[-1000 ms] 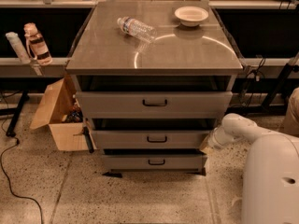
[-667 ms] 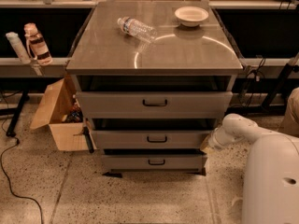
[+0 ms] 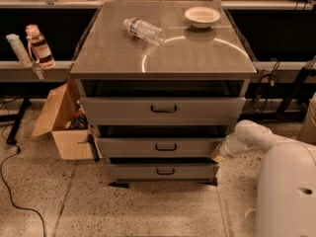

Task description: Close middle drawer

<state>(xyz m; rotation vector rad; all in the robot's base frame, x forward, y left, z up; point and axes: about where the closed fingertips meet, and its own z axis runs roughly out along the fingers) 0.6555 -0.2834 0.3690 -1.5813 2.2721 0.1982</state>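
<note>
The grey drawer cabinet (image 3: 163, 58) stands in the centre of the camera view with three drawers. The middle drawer (image 3: 160, 146) has a low flat grey front with a small dark bar handle (image 3: 166, 147) and is pulled out a little, with a dark gap above it. My white arm (image 3: 256, 135) reaches in from the right. My gripper (image 3: 217, 153) is at the right end of the middle drawer's front, touching or nearly touching it. The top drawer (image 3: 163, 110) and the bottom drawer (image 3: 163, 171) also stand slightly out.
On the cabinet top lie a clear plastic bottle (image 3: 144, 30) and a white bowl (image 3: 202, 17). An open cardboard box (image 3: 61, 122) sits on the floor to the left. Bottles (image 3: 38, 46) stand on a shelf at the left. A cable (image 3: 15, 191) lies on the speckled floor.
</note>
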